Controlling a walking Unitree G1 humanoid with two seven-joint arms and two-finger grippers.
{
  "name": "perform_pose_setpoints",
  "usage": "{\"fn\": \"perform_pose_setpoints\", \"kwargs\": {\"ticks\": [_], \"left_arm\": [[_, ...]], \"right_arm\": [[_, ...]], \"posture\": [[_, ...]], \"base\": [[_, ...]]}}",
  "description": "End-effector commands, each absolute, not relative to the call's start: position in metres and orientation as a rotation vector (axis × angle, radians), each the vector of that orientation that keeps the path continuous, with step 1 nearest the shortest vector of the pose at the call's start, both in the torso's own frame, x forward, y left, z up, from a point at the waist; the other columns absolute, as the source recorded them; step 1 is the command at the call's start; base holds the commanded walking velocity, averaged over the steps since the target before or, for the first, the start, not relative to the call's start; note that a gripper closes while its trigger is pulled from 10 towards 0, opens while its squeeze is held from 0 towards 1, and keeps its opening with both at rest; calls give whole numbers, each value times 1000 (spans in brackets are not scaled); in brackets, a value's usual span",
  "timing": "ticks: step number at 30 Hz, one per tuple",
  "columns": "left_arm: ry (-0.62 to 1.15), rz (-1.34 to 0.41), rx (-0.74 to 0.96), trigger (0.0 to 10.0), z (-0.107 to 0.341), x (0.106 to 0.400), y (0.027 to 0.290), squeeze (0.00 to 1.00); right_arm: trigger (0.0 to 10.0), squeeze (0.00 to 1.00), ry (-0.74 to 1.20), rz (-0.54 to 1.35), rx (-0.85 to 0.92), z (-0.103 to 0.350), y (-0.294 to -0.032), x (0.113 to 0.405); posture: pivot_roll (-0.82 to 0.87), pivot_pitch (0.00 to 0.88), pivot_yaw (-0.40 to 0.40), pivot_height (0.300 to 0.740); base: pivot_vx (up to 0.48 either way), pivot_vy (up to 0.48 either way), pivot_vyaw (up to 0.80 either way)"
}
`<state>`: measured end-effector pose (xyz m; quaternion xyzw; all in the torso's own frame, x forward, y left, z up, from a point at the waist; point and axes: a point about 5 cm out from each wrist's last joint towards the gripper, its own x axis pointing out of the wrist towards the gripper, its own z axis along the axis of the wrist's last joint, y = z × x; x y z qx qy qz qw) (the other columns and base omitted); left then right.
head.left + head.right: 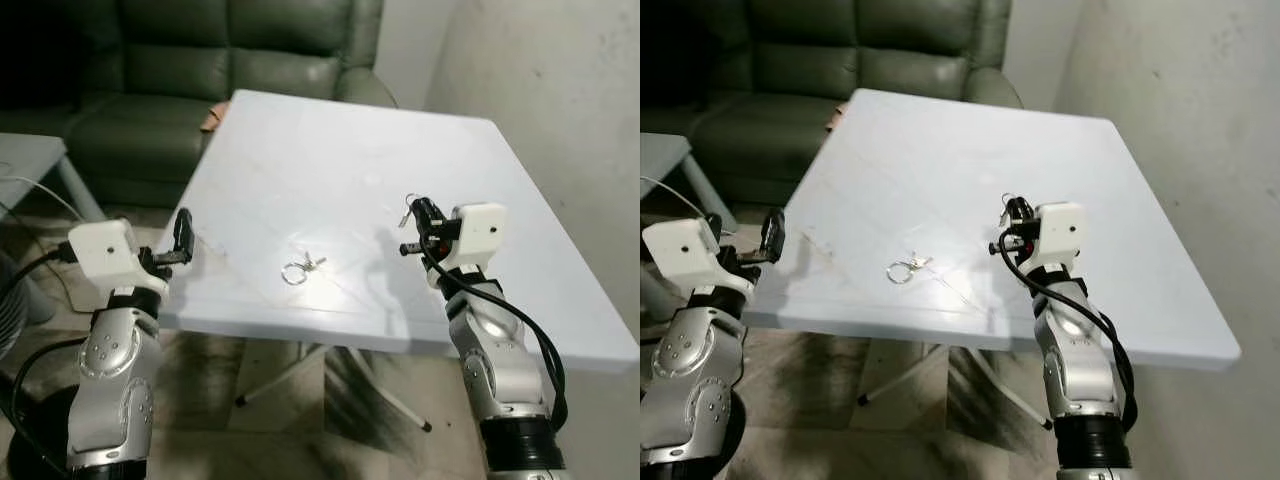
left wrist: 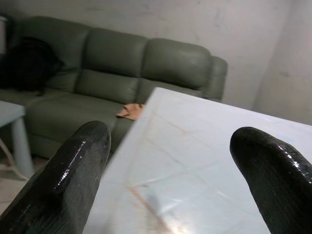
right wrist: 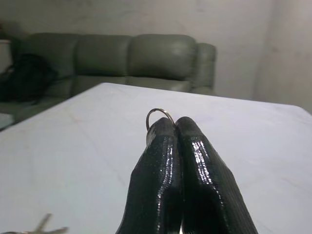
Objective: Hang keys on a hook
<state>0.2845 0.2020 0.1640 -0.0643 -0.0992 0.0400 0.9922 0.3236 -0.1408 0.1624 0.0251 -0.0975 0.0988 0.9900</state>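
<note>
The right pincer (image 3: pixel 176 127) is pressed closed over the white counter (image 3: pixel 87 146), a thin key ring (image 3: pixel 159 113) pinched at its tips; a green sofa (image 3: pixel 141 58) stands beyond.

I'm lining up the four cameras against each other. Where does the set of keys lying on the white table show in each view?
Left eye view: keys near the table's front edge, between the two arms.
Right eye view: keys left of the right end effector.
Left wrist view: not in it.
Right wrist view: keys at the picture's lower left corner.
Shared landmark: the green sofa behind the white table.
</note>
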Motion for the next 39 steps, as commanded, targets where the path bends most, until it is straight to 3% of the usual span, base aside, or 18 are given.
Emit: {"fn": "perform_pose_setpoints", "kwargs": {"ticks": [1,11,16,39], "left_arm": [[-207,84,-136,10000,165,287,202,0],[-211,87,-145,10000,165,289,199,0],[-216,78,-160,10000,166,292,199,0],[-167,113,-141,10000,160,293,201,0]], "right_arm": [[10000,0,-208,193,39,167,-140,327],[10000,0,-205,203,30,165,-132,328],[10000,0,-212,203,27,165,-130,328],[10000,0,-204,211,23,163,-127,326]], "posture": [[-34,0,-47,740],[-36,0,-44,740],[-39,0,-41,740],[-38,0,-45,740]], "base": [[0,0,-788],[0,0,-788],[0,451,-788],[0,0,-792]]}}
